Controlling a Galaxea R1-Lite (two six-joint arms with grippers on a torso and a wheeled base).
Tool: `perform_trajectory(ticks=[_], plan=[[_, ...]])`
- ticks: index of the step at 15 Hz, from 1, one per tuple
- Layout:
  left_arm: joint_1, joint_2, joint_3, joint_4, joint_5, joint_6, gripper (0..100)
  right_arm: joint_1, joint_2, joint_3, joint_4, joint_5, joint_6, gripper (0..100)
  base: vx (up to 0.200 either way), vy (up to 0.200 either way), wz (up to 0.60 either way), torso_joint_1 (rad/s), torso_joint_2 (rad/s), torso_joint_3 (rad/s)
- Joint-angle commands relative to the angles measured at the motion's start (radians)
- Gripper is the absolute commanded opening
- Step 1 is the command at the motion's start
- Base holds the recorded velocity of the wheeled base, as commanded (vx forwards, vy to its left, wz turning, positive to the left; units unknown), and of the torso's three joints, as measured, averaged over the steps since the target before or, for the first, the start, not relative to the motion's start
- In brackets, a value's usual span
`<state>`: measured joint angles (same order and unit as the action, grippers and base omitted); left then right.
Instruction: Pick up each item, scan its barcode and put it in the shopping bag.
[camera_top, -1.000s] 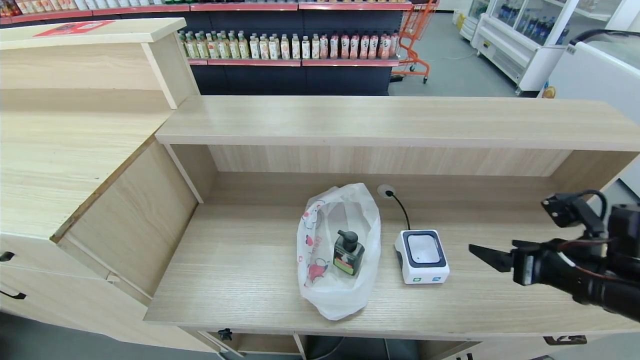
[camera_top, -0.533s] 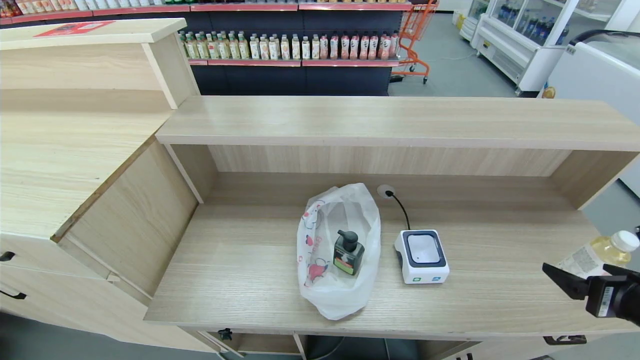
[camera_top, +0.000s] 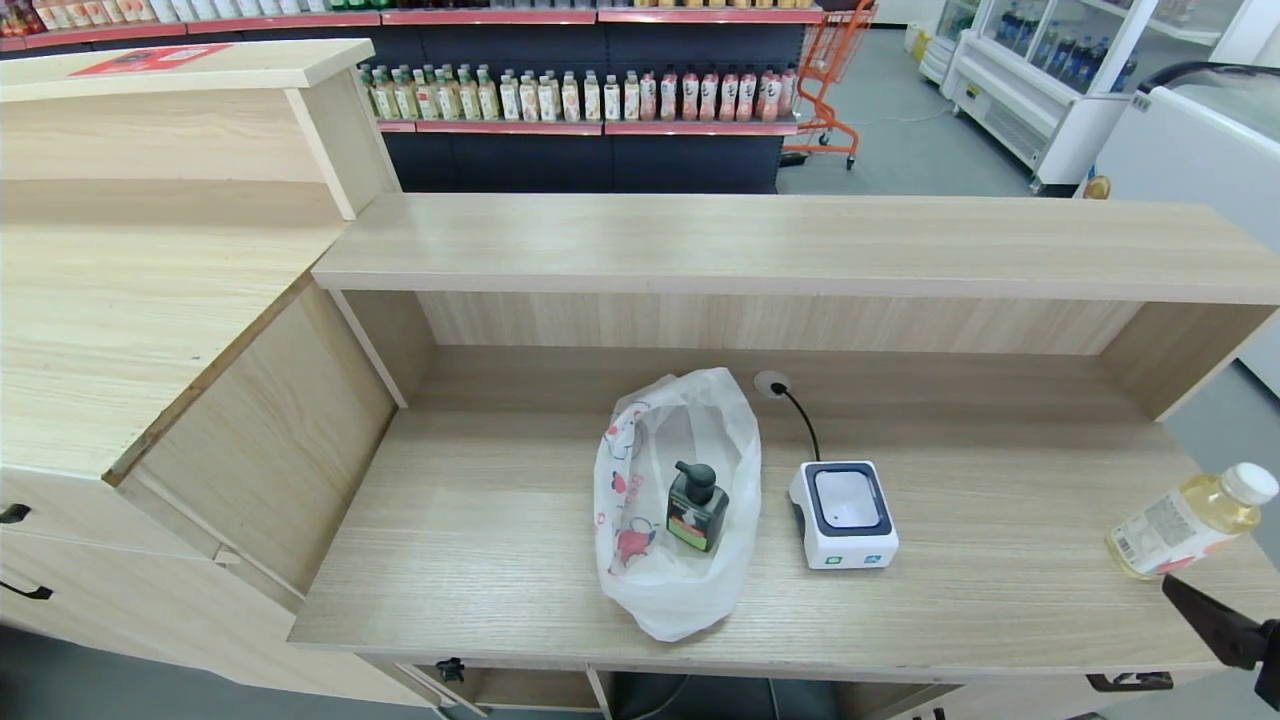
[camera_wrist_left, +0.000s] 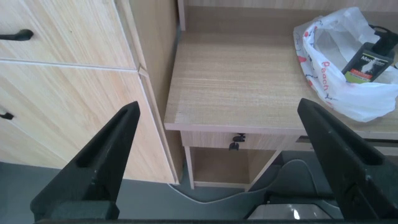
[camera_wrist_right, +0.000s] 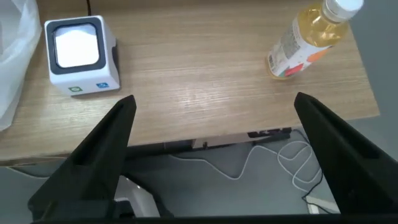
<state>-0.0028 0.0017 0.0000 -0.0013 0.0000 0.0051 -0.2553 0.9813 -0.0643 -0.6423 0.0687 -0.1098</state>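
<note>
Upright yellow-liquid bottle (camera_top: 1185, 522) at right end of counter (camera_top: 480, 540); dark pump bottle (camera_top: 696, 507) inside shopping bag (camera_top: 612, 500) beside scanner (camera_top: 843, 513).

Left claw (camera_wrist_left: 219, 107), right claw (camera_wrist_right: 216, 98) — agape

Bright, even overhead shop light. Soft, faint shadows on table (camera_top: 980, 600) beside shopping bag (camera_top: 650, 590) and scanner (camera_top: 845, 545). Scanner window glares near-white. Head view bows straight edges toward frame borders. Wrist-view fingers (camera_wrist_left: 102, 165) read as near-black silhouettes.
</note>
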Motion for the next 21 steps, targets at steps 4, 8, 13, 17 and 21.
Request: perform_trajectory(ticks=[4,8,13,17,21], plan=[[0.000,0.000,0.000,0.000,0.000,0.001,100,-0.001,-0.259,-0.046,0.263,-0.001,-0.001,100,0.000,-0.200,0.00,0.000,0.00,0.000],[0.000,0.000,0.000,0.000,0.000,-0.001,100,-0.001,-0.354,-0.118,0.458,0.002,0.001,100,0.000,-0.200,0.00,-0.001,0.00,0.005],[0.000,0.000,0.000,0.000,0.000,-0.002,100,-0.001,-0.371,-0.138,0.500,0.002,0.004,100,0.000,-0.200,0.00,0.003,0.00,0.004],[0.000,0.000,0.000,0.000,0.002,-0.002,100,-0.005,-0.385,-0.140,0.587,-0.014,0.004,100,0.000,-0.200,0.00,0.004,0.00,0.001],[0.001,0.000,0.000,0.000,0.000,0.001,100,-0.005,-0.385,-0.144,0.688,-0.096,0.002,100,0.000,-0.050,0.00,0.001,0.00,0.002]])
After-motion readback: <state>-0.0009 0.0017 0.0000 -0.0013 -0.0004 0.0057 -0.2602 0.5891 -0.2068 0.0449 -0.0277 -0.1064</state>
